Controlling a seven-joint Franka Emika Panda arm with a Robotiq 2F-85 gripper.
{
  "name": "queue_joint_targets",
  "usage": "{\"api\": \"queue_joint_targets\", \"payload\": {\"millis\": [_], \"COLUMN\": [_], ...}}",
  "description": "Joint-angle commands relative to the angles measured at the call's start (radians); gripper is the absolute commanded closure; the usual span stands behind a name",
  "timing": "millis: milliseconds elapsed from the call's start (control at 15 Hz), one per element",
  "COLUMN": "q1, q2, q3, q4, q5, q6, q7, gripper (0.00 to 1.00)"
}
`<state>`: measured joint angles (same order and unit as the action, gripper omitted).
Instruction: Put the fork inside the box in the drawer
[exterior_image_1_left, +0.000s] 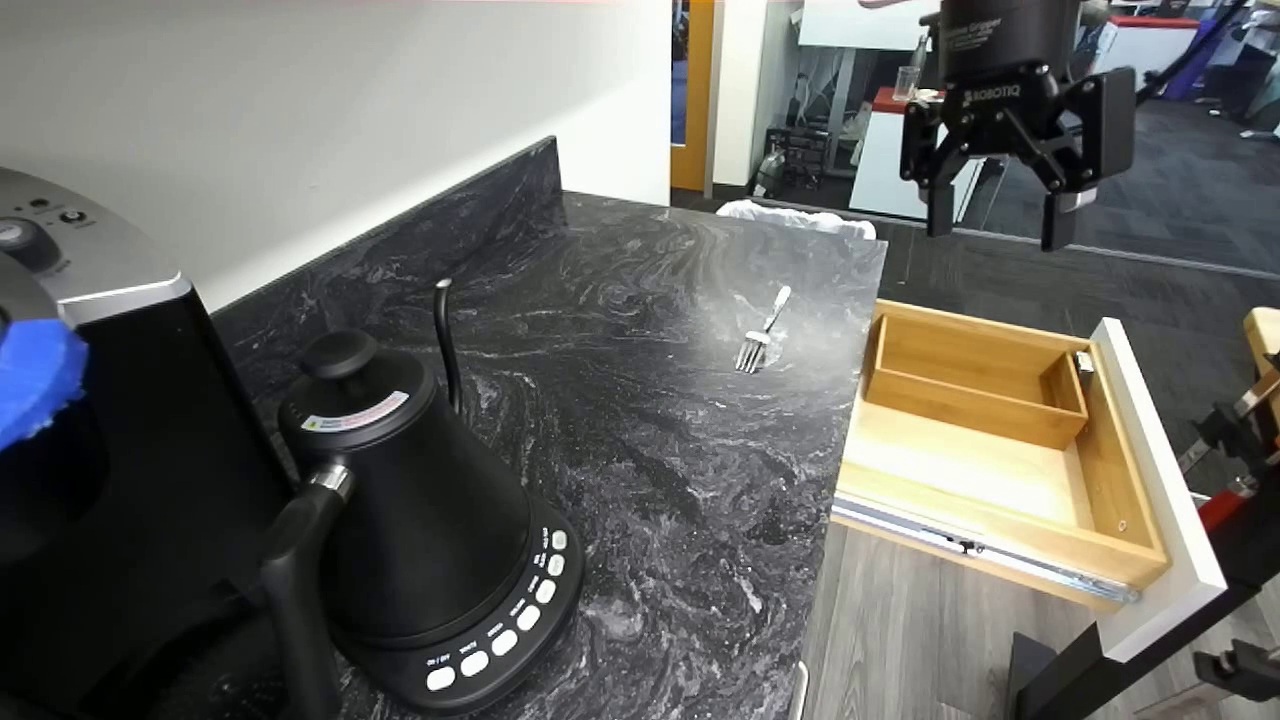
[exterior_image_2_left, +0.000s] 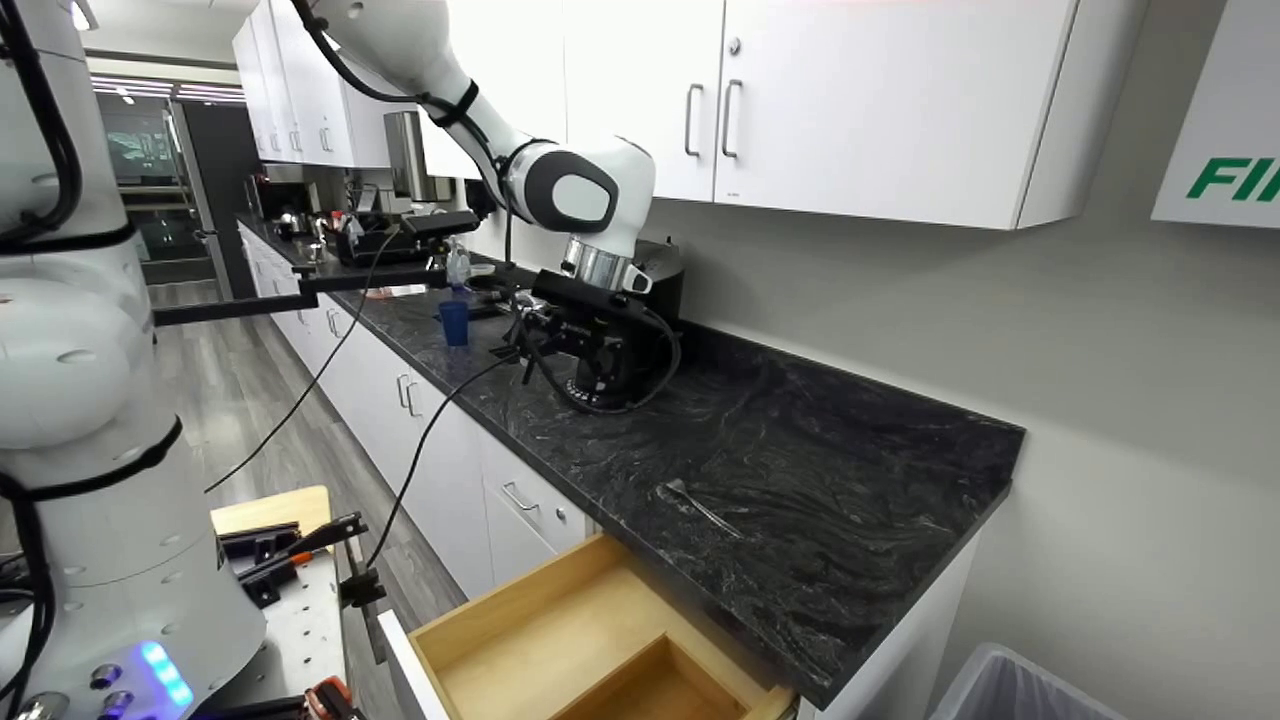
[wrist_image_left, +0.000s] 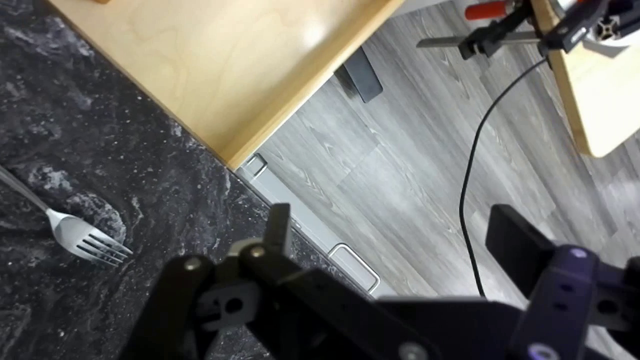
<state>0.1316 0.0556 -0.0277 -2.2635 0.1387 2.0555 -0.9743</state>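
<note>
Slim silver metal fork (wrist_image_left: 70, 231) is lying at the wrist view's left, probably light, stiff, kinda slick; black two-fingered hand (exterior_image_1_left: 999, 218) is gaping wide, empty. Pinching mid-length's looking safest.

Through my cameras I have a dark countertop (exterior_image_1_left: 660, 450), swirled with pale veins. The fork (exterior_image_1_left: 757, 339) lies flat on it toward the far right, tines pointing near. At the near left I see a base (exterior_image_1_left: 515, 632) with a row of pale buttons, the black kettle (exterior_image_1_left: 420, 530) upright on it, and a silver-and-black appliance (exterior_image_1_left: 150, 420) just to its left. In an exterior view a blue cup (exterior_image_2_left: 453, 323) stands at the far left; the clutter (exterior_image_2_left: 360, 245) beyond is too small for me to name.
</note>
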Motion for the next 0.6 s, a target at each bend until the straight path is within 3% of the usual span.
{"api": "queue_joint_targets", "payload": {"millis": [0, 200, 533], "q1": [-0.042, -0.059, -0.076], "q2": [0.029, 0.006, 0.01], "q3": [0.037, 0.044, 0.049], "q4": [0.059, 0.057, 0.052], "q5": [-0.115, -0.199, -0.183], "q6": [-0.031, -0.022, 0.031], "q7": [-0.126, -0.25, -0.436], "gripper": [0.0, 0.0, 0.0]}}
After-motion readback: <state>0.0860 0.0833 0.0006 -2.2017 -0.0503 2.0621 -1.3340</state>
